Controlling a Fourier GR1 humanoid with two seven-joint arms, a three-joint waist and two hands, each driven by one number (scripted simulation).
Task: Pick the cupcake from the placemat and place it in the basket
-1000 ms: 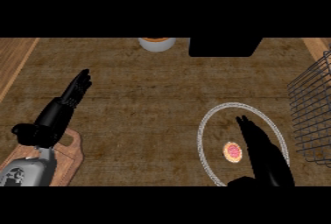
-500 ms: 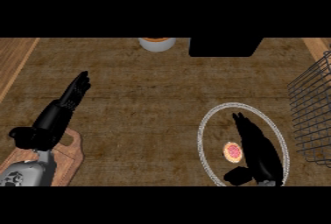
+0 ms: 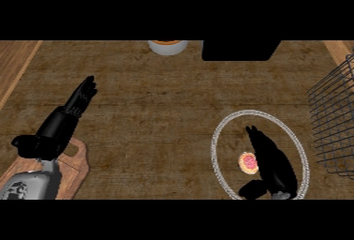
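A small cupcake (image 3: 247, 161) with pink and orange topping sits on the round placemat (image 3: 228, 126), a pale mat with the brown table showing through inside its rim, at the lower right. My right hand (image 3: 271, 161) lies over the mat just right of the cupcake, fingers straight and pointing away, thumb low near the mat's front rim. It touches or nearly touches the cupcake's right side. The wire basket (image 3: 335, 117) stands at the right edge. My left hand (image 3: 75, 105) rests open at the left, fingers straight, holding nothing.
A wooden cutting board (image 3: 72, 164) lies under my left forearm at the lower left. A white cup (image 3: 167, 47) with orange contents stands at the back, beside a black block (image 3: 240, 49). A lighter wooden strip runs along the left edge.
My right hand has shifted slightly left, closer to the cupcake. The left hand has barely moved.
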